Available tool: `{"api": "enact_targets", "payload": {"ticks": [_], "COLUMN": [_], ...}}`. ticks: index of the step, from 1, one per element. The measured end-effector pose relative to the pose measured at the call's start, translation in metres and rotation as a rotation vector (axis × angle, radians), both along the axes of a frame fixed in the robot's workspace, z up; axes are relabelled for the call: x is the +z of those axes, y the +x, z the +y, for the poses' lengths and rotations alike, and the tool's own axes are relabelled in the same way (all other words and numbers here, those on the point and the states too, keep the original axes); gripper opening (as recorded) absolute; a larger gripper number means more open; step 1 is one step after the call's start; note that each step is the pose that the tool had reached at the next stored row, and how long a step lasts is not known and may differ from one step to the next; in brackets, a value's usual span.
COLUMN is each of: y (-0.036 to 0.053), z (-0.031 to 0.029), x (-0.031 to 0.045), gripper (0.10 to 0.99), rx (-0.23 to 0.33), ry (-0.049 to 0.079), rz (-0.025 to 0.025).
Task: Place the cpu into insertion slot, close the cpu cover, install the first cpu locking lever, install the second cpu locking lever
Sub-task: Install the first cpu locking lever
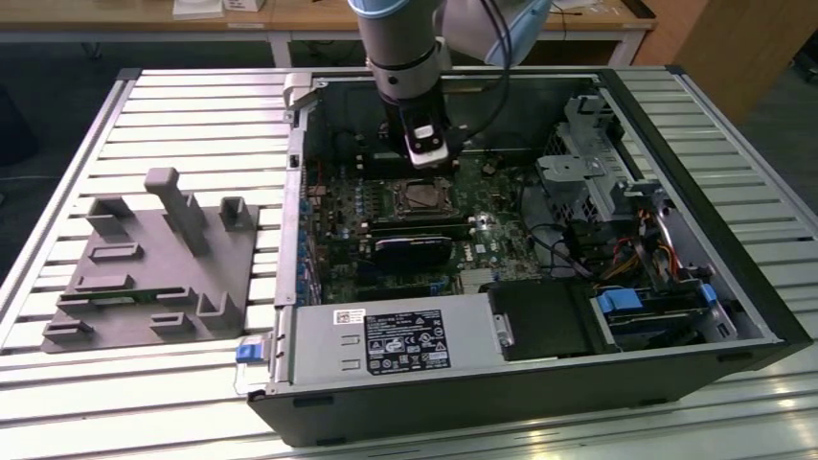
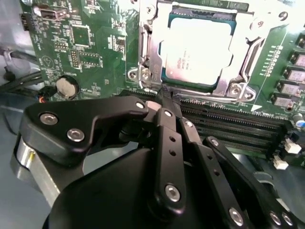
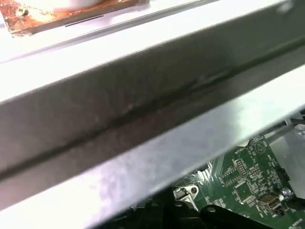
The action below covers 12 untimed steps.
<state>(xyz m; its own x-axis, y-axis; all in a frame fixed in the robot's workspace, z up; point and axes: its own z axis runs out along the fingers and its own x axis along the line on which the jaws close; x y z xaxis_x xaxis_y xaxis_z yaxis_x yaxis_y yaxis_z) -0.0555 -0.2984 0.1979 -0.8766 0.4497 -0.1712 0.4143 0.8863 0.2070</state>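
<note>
End effector [image 2: 164, 98] with its black fingers [image 2: 167, 143] drawn together, nothing held between them; the tips sit right at the near edge of the insertion slot [image 2: 143, 71], between the socket and the long black memory slots [image 2: 228, 124]. In the exterior view the end effector [image 1: 426, 161] hangs inside the open computer case [image 1: 511, 393], just above the socket [image 1: 420, 196]. The cpu [image 2: 198, 50] lies flat in the socket, pale face up. The cpu cover [image 2: 224, 86] is down over it, silvery frame around the chip's edges. Green motherboard [image 2: 86, 43] all round. Case rests on a slatted tabletop [image 1: 192, 105]; a grey fixture block [image 1: 153, 264] stands well apart at the exterior view's left.
</note>
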Motion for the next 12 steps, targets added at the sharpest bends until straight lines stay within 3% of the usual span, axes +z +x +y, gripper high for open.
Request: {"api": "enact_targets", "payload": {"ticks": [5,12], "y": [0.0000,0.0000], "z": [0.0000,0.0000], "x": [0.0074,0.0078], "gripper": [0.106,0.106], "rx": [0.000,0.000], "ry": [0.000,0.000], "rz": [-0.0001,0.0006]}}
